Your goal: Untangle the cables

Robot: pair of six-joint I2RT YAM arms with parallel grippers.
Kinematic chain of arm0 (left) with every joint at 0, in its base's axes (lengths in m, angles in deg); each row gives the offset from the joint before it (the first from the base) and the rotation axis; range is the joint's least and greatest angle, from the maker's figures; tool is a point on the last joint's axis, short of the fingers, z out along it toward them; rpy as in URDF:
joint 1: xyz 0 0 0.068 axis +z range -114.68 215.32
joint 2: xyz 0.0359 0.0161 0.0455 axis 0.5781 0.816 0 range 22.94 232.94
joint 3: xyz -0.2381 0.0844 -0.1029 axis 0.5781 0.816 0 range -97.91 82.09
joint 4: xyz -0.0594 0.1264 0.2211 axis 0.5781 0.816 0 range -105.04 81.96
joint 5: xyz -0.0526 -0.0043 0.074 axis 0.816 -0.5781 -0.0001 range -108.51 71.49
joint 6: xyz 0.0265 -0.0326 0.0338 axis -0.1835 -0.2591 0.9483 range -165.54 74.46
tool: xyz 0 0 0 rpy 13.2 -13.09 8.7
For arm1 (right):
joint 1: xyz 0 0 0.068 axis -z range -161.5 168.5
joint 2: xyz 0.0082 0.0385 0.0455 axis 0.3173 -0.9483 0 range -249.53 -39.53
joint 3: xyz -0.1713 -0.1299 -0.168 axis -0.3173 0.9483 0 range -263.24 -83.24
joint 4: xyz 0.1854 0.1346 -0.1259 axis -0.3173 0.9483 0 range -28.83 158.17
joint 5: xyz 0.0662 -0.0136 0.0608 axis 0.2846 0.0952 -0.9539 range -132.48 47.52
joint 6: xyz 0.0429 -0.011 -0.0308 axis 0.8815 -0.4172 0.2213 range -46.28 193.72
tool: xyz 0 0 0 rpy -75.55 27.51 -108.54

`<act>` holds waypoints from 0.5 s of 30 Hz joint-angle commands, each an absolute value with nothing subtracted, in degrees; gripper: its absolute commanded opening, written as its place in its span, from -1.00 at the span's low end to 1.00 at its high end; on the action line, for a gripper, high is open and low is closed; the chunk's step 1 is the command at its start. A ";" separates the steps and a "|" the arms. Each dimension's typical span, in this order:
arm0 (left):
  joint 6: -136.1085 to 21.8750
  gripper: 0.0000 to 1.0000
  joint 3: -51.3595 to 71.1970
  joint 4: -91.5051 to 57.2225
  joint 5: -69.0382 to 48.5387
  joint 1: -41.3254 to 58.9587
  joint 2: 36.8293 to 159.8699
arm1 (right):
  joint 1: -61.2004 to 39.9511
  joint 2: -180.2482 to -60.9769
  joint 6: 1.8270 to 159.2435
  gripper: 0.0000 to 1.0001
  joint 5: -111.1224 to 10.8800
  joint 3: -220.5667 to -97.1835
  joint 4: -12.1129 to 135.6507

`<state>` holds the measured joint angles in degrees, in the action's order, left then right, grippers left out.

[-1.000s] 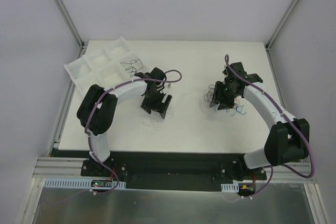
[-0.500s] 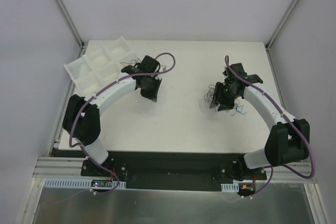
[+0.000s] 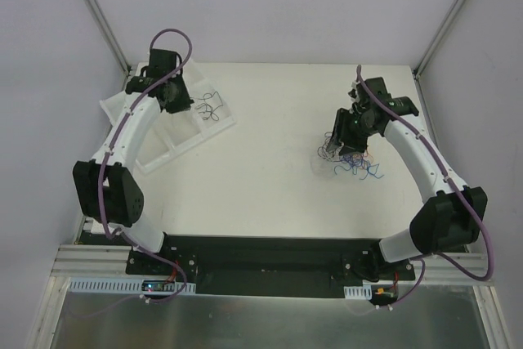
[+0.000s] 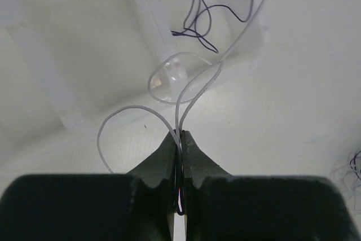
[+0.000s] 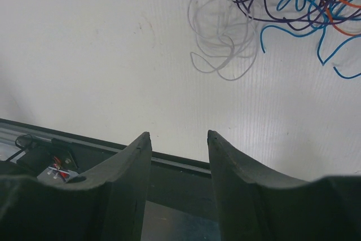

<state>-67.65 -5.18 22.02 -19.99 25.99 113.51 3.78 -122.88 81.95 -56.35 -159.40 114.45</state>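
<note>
A tangle of cables (image 3: 353, 161) in purple, blue and orange lies on the table at the right, with a pale loop (image 5: 221, 55) at its edge. My right gripper (image 3: 346, 131) (image 5: 179, 134) hovers well above the tangle, open, with nothing between its fingers. My left gripper (image 3: 175, 102) (image 4: 181, 134) hangs over the white tray (image 3: 149, 133) at the back left, shut on a thin white cable (image 4: 217, 70) that loops away from the tips. A dark purple cable (image 3: 208, 106) (image 4: 198, 9) lies curled in a tray compartment.
The tray has several compartments with low dividers (image 4: 151, 21) and sits skewed at the table's back left corner. A black rail (image 5: 169, 165) runs along the near table edge. White walls and metal frame posts (image 3: 98, 14) enclose the table.
My left arm swung from mid-table back and left to the tray, and its gripper went from open to shut on the white cable. My right gripper shifted slightly over the tangle.
</note>
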 commanded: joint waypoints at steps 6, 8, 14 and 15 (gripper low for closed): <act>-77.61 -1.00 -8.18 23.02 -22.99 33.03 126.64 | 4.61 -129.17 80.32 -0.05 -53.74 -172.70 127.34; -78.58 -1.00 -8.87 22.67 -21.68 33.82 129.36 | 5.14 -130.14 79.79 -0.05 -53.21 -174.38 129.02; -75.43 -1.00 -17.13 22.58 -23.34 34.88 138.16 | 6.28 -133.21 80.57 -0.06 -52.85 -176.05 130.34; -75.33 -1.00 -17.49 22.58 -23.78 34.88 139.04 | 6.20 -133.83 80.66 -0.05 -53.03 -177.01 130.60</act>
<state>-75.89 -12.30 22.50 -21.93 34.26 136.63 5.75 -131.63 80.51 -53.86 -173.06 126.21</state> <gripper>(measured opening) 0.017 0.474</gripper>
